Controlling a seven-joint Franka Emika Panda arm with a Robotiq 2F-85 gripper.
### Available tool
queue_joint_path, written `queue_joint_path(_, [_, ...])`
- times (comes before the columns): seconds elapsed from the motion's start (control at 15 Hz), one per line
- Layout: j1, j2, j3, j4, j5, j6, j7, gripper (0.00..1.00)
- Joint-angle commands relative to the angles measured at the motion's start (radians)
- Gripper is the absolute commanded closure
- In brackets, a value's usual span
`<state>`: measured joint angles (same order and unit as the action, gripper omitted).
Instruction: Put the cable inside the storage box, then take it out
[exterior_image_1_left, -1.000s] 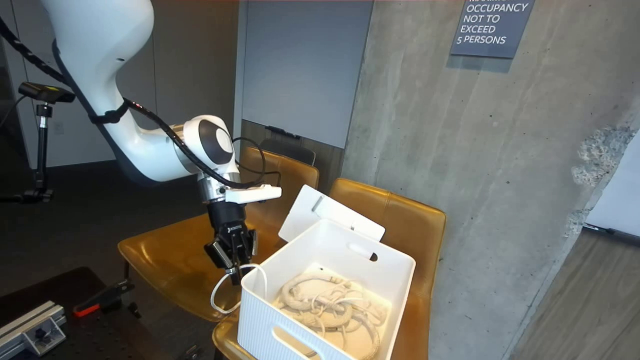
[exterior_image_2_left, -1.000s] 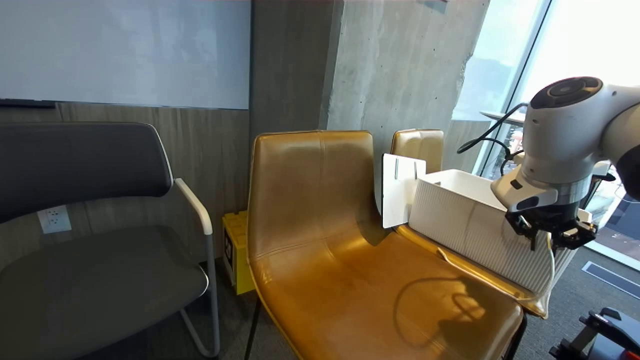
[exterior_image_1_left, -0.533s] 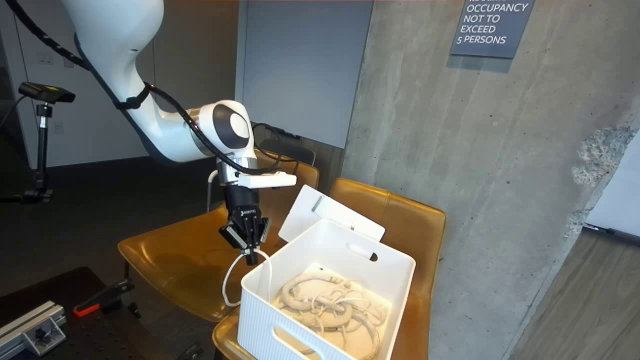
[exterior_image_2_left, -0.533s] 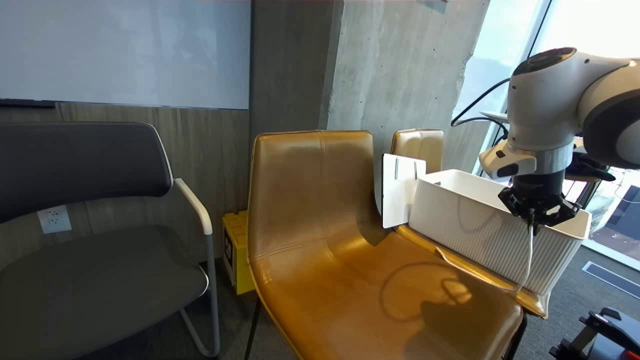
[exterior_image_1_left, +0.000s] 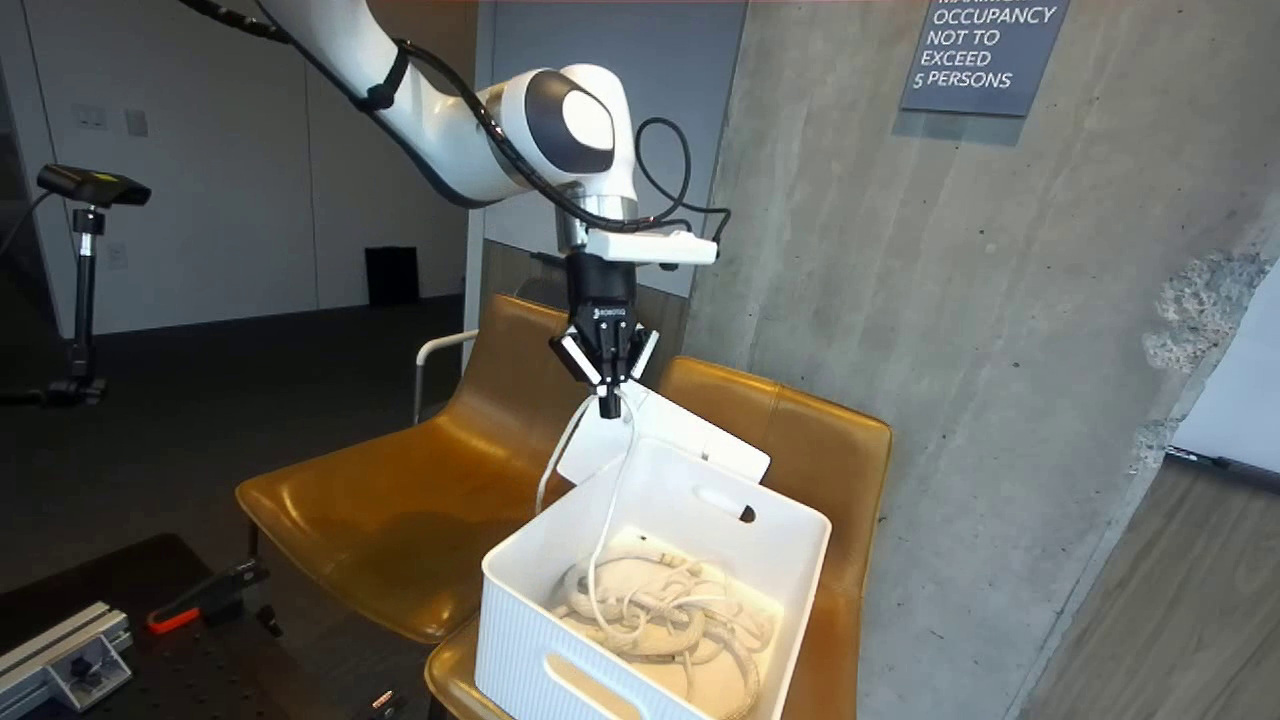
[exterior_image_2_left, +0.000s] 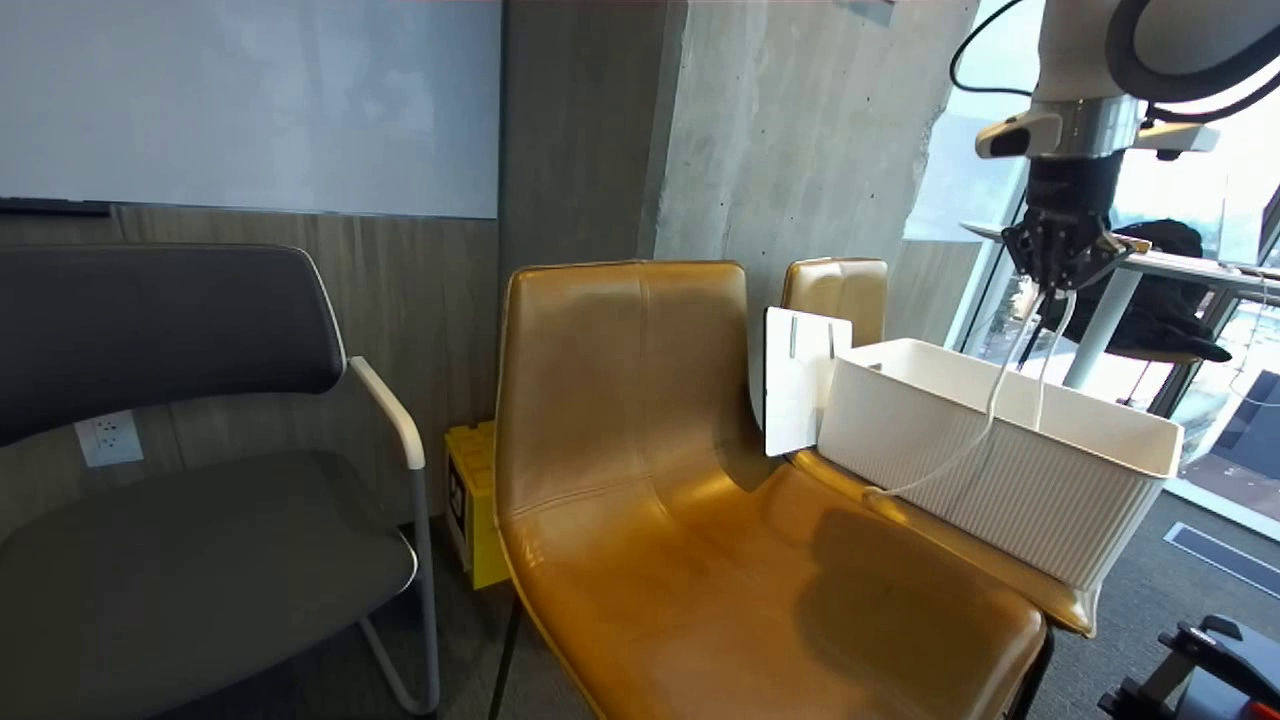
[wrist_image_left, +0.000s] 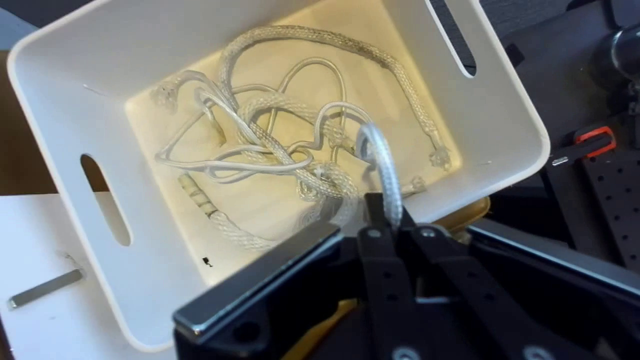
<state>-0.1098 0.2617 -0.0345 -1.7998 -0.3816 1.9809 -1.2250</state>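
A thin white cable (exterior_image_1_left: 612, 500) hangs from my gripper (exterior_image_1_left: 609, 400). It also shows in an exterior view (exterior_image_2_left: 990, 415) and the wrist view (wrist_image_left: 382, 155). My gripper is shut on it and stands above the white storage box (exterior_image_1_left: 520, 640). One strand drops into the box. The other passes outside its wall (exterior_image_2_left: 930, 460), and its end lies by the chair seat's edge. In the wrist view, the fingertips (wrist_image_left: 387, 212) pinch the cable near the box's rim (wrist_image_left: 320, 287). Thicker pale ropes (wrist_image_left: 310, 35) lie tangled with thin cable on the box floor.
A white lid (exterior_image_1_left: 720, 450) leans behind the box against a brown chair (exterior_image_1_left: 840, 440). A second brown chair (exterior_image_2_left: 630, 400) stands beside it. A concrete wall (exterior_image_1_left: 950, 300) is behind. A dark table with a red-handled tool (exterior_image_1_left: 205, 600) is at the near left.
My gripper has risen from beside the box's rim and moved over the box, with the cable held in it. The cable loop is pulled up, and one strand now hangs into the box.
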Motion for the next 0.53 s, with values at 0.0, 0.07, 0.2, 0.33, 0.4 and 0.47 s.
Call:
queue_joint_path(0.0, [-0.049, 0.052, -0.035, 0.239, 0.108, -0.110, -0.020, 0.99])
queue_joint_path(0.07, [-0.066, 0.063, -0.045, 0.300, 0.134, -0.133, -0.019, 0.99])
queue_joint_path(0.2, [-0.099, 0.087, -0.064, 0.415, 0.177, -0.174, -0.018, 0.99])
queue_joint_path(0.33, [-0.133, 0.116, -0.080, 0.525, 0.216, -0.209, -0.018, 0.99])
queue_joint_path(0.4, [-0.151, 0.133, -0.085, 0.577, 0.235, -0.229, -0.020, 0.99])
queue_joint_path(0.47, [-0.167, 0.152, -0.088, 0.628, 0.252, -0.245, -0.021, 0.99])
